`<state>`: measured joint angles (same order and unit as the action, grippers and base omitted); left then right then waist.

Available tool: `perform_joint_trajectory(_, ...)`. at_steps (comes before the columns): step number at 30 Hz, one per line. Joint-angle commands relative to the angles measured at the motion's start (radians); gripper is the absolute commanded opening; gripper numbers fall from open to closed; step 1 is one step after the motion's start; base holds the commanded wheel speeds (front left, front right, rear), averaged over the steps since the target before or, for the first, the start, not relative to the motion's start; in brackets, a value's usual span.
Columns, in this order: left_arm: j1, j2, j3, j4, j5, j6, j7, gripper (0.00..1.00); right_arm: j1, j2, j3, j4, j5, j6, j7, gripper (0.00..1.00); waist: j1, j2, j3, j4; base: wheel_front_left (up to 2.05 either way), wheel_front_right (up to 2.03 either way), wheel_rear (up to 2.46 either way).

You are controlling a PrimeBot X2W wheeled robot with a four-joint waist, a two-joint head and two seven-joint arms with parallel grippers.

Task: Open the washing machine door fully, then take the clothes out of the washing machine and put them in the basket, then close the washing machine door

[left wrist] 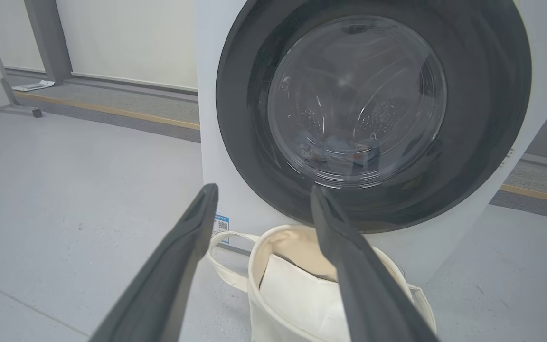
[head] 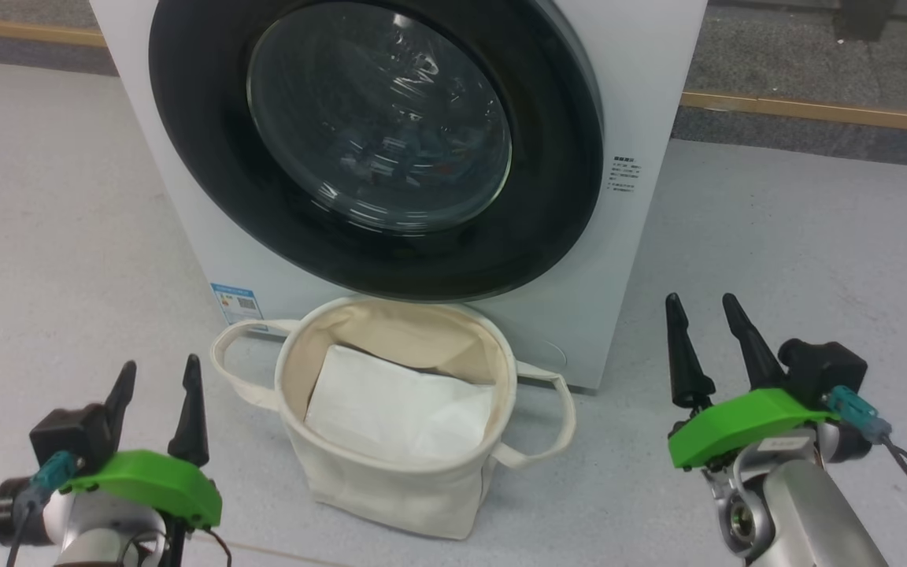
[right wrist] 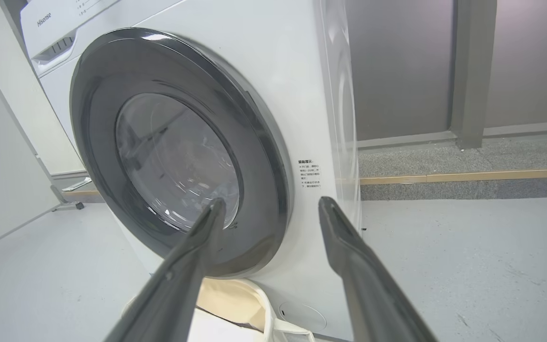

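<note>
The door is a big round disc with a wide glossy black rim and a bulging clear glass centre. It sits shut, flat against the front of the white washing machine, and faces straight out toward the robot. Through the glass the clothes show as a small bluish heap with spots of orange, low in the drum; their shape is too blurred to tell further.

The basket is a round cream canvas bin. It stands upright on the grey floor just in front of the machine, below the door's lower edge, with its mouth upward. Its two looped handles stick out to its left and right. A flat white folded sheet lies inside it, leaning toward the back wall.

A blue label sits at the machine's lower left corner, next to the basket's left handle.

The left pincer hovers left of the basket and the right pincer right of it, each well apart from it. Both are released, fingers spread and grasping nothing, pointing toward the machine. Open floor spreads wide on both sides of the machine.
</note>
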<state>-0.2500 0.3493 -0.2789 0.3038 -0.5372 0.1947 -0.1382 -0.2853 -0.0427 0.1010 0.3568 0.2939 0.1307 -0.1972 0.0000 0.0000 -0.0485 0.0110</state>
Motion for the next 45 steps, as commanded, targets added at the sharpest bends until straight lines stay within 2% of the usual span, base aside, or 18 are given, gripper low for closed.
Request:
perform_joint_trajectory(1, -0.073, 0.044, 0.025, -0.030, 0.030, 0.009, -0.020, 1.00, -0.061, -0.006, 0.026, -0.036, -0.035, 0.000, -0.016, 1.00, 0.0000, 0.0000, -0.001, -0.001, 0.00, 0.00, 0.00)
perform_joint_trajectory(14, -0.089, 0.058, 0.005, -0.054, 0.064, 0.006, -0.038, 1.00, -0.086, -0.007, 0.036, -0.027, -0.167, 0.000, -0.054, 1.00, 0.0000, 0.0000, 0.001, -0.004, 0.00, 0.00, 0.00)
perform_joint_trajectory(18, -0.089, 0.063, 0.005, -0.058, 0.061, 0.003, -0.034, 1.00, -0.092, -0.008, 0.046, -0.035, -0.172, 0.000, -0.065, 1.00, 0.0000, 0.0000, 0.000, -0.006, 0.00, 0.00, 0.00)
perform_joint_trajectory(25, -0.083, 0.058, 0.014, -0.058, 0.024, -0.011, -0.024, 1.00, -0.092, -0.008, 0.044, -0.029, -0.116, 0.000, -0.065, 1.00, 0.0000, 0.0000, 0.003, -0.008, 0.00, 0.00, 0.00)
perform_joint_trajectory(30, -0.072, 0.039, 0.028, -0.075, -0.044, -0.055, -0.017, 1.00, -0.092, -0.008, 0.050, -0.020, -0.070, 0.000, -0.065, 1.00, 0.0000, 0.0000, 0.005, -0.008, 0.00, 0.00, 0.00)
perform_joint_trajectory(42, -0.068, 0.056, 0.018, -0.069, -0.027, -0.036, -0.016, 1.00, -0.093, -0.008, 0.063, -0.012, -0.052, 0.000, -0.065, 1.00, 0.0000, 0.0000, 0.006, -0.009, 0.00, 0.00, 0.00)
perform_joint_trajectory(45, -0.067, 0.057, 0.015, -0.068, -0.027, -0.036, -0.018, 1.00, -0.091, -0.008, 0.075, -0.011, 0.016, 0.000, -0.065, 1.00, 0.0000, 0.0000, 0.005, -0.009, 0.00, 0.00, 0.00)
